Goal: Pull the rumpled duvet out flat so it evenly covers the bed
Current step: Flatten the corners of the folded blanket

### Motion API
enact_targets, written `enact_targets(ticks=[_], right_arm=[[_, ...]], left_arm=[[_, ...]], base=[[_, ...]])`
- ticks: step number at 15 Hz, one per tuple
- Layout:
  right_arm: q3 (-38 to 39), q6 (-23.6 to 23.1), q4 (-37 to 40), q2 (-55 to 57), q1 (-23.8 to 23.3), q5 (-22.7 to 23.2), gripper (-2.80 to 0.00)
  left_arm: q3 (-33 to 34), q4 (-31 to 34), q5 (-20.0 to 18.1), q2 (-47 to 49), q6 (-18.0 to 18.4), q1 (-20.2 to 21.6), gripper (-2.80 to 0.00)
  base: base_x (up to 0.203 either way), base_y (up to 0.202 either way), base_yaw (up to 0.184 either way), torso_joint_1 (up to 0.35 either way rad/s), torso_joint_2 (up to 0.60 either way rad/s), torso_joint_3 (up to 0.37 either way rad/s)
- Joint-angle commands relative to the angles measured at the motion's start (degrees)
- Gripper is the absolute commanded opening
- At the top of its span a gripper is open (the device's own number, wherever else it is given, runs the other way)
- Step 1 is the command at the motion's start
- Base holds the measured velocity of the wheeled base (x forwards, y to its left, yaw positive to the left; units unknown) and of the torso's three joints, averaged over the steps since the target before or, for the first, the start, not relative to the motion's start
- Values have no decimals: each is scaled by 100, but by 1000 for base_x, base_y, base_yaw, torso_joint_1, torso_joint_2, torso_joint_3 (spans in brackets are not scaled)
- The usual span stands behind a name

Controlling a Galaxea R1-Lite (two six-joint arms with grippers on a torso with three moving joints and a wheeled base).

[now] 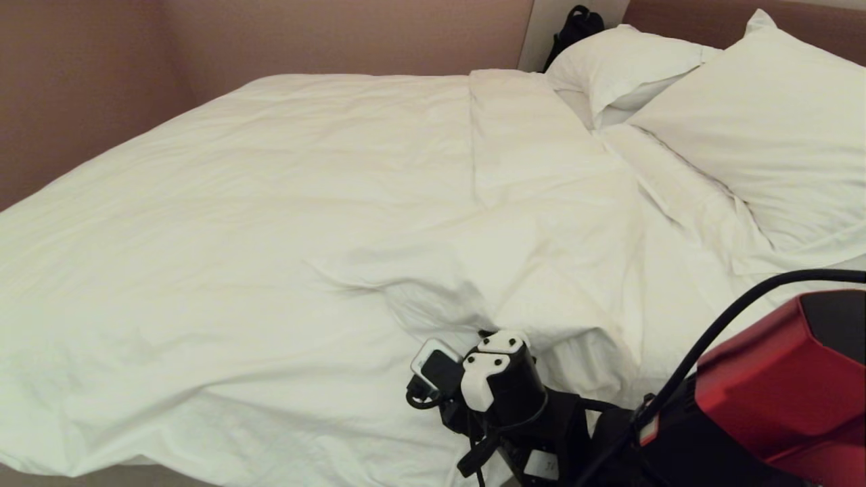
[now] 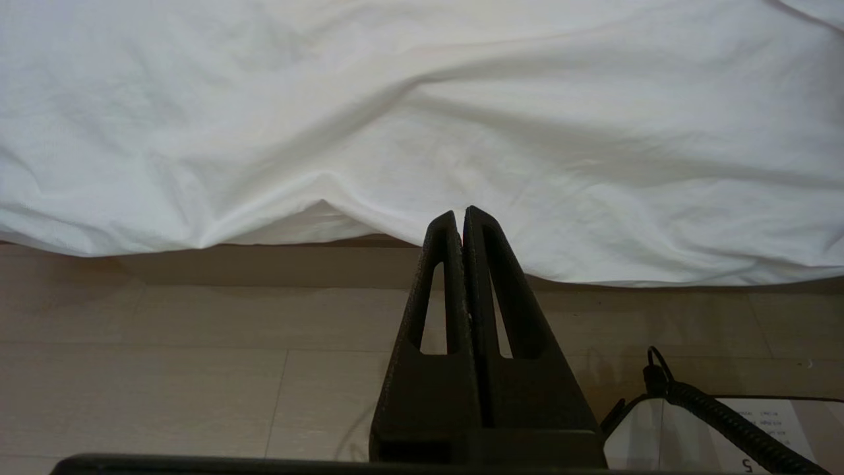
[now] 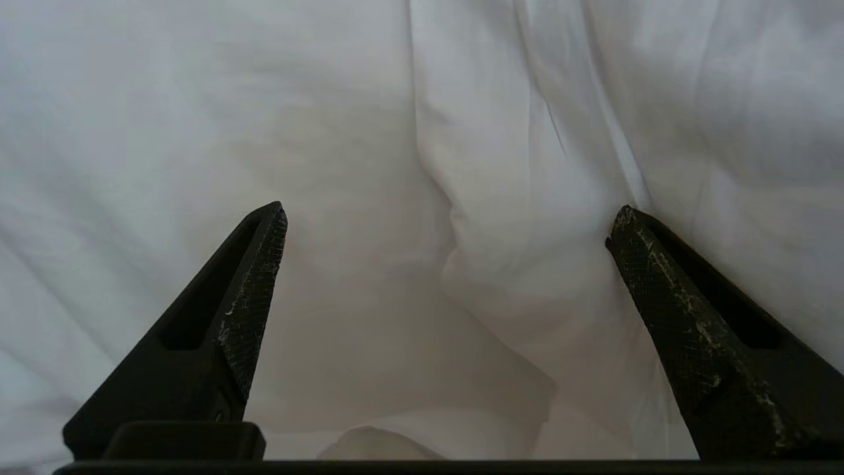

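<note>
Clearly the duvet is soft, puffy and bulky, spread over the bed across most of the frame; I'd pinch the rumpled fold at lower centre. My right gripper hovers there spread wide and empty, while the left gripper is closed on nothing.

white duvet, white pillows, brownish headboard.
</note>
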Motion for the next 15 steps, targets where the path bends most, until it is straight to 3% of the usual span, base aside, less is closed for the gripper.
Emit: enact_targets(ticks=[1,5,11,15], right_arm=[[-10,-43,-14,-35,-2,-174,0],[64,-77,-18,-93,55,-301,0],[230,-117,-4,-452,720,-459,0],[185,-173,0,-298,654,-606,0]], left_arm=[[1,7,0,-2,0,5,-280],[1,7,0,-2,9,5,-280],[1,7,0,-2,0,5,-280],[1,7,0,-2,0,5,-280]], base=[[0,0,0,0,0,0],[0,0,0,0,0,0],[0,0,0,0,0,0],[0,0,0,0,0,0]])
